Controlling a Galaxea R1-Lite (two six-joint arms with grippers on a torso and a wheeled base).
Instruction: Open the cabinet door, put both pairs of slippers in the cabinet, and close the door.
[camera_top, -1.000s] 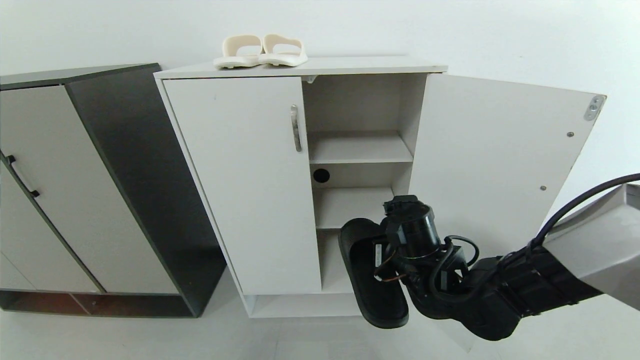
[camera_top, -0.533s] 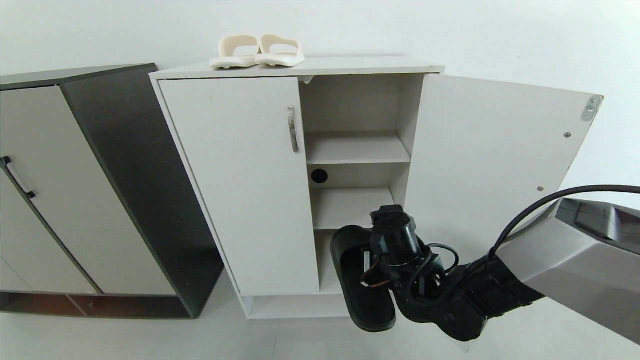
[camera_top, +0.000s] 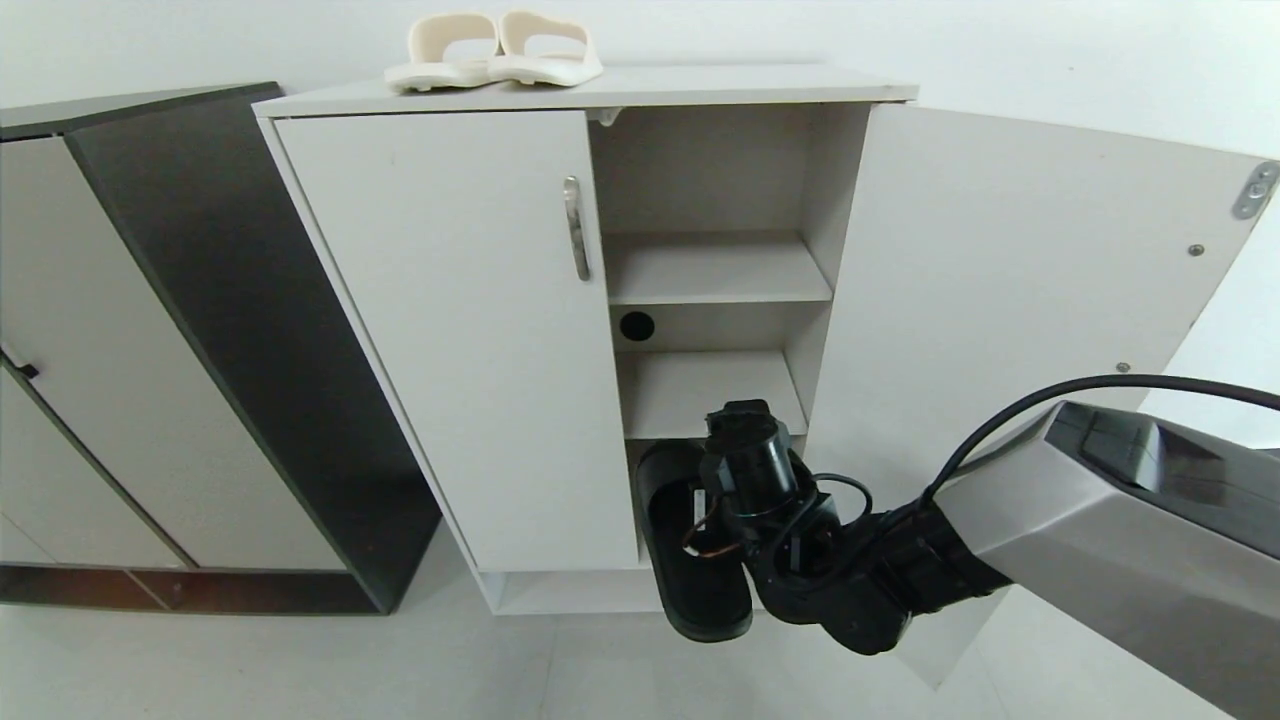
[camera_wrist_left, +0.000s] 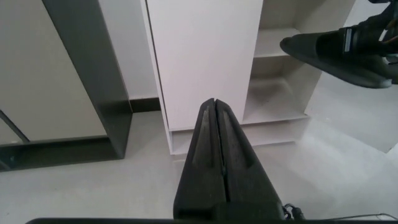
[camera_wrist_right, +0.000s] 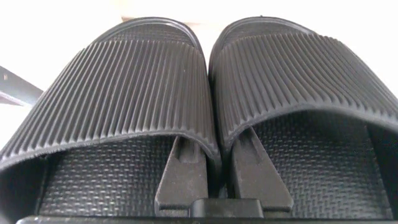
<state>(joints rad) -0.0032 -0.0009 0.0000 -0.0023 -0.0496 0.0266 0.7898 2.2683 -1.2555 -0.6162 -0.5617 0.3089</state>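
The white cabinet (camera_top: 450, 330) stands with its right door (camera_top: 1000, 290) swung open and its left door shut. A cream pair of slippers (camera_top: 495, 50) lies on its top. My right gripper (camera_wrist_right: 217, 180) is shut on the black pair of slippers (camera_top: 690, 540), its fingers (camera_wrist_right: 180, 171) pinching the two inner edges together. The black pair (camera_wrist_right: 211, 93) hangs at the mouth of the cabinet's bottom compartment (camera_top: 650, 560). My left gripper (camera_wrist_left: 214, 109) is shut and empty, low in front of the cabinet's closed left door (camera_wrist_left: 205, 56); the black pair (camera_wrist_left: 342, 53) shows off to one side.
A grey and dark cabinet (camera_top: 150, 340) stands a little to the left of the white cabinet. Two shelves (camera_top: 715, 270) inside the open half are bare, with a round hole (camera_top: 636, 326) in the back panel. The open door stands close beside my right arm.
The head camera has come closer to the cabinet. My right gripper has carried the black pair left and forward, to the bottom compartment's opening.
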